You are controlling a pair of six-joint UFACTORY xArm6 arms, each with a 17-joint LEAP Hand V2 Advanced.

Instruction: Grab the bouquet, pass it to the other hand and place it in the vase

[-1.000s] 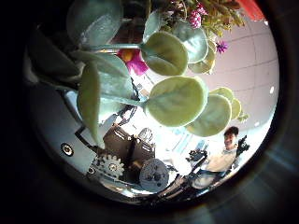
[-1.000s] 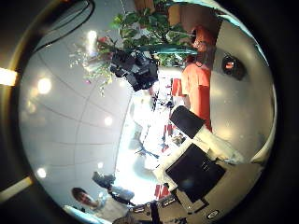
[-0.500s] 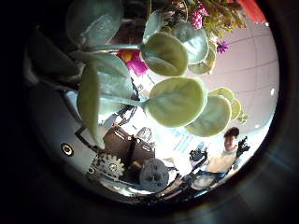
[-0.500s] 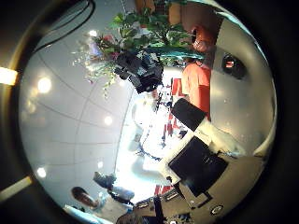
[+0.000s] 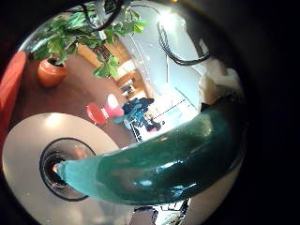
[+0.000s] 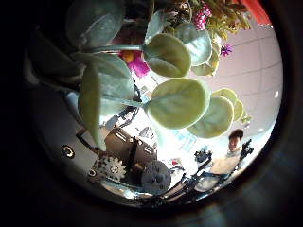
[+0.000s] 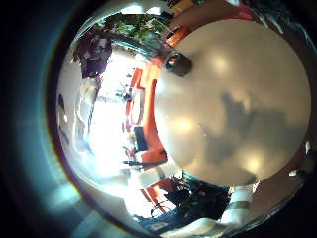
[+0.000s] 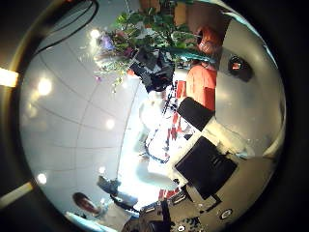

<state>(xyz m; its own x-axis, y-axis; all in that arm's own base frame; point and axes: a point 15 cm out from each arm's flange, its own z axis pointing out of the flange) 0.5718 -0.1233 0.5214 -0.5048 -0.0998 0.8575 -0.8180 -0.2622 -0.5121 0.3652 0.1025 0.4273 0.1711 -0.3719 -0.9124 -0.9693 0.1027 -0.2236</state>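
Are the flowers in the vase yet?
Not yet. Done: the bouquet is up, gripped by the left hand. In hand: it faces the right hand, which seems to hold nothing. Left: the pass, then the vase, empty on the table.

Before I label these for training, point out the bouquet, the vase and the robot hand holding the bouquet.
bouquet (image 6: 178, 102), left thumb side palm view, on a round green leaf.
vase (image 5: 64, 169), left little finger side palm view, on its dark rim.
robot hand (image 8: 153, 68), right thumb side palm view, on its black body.
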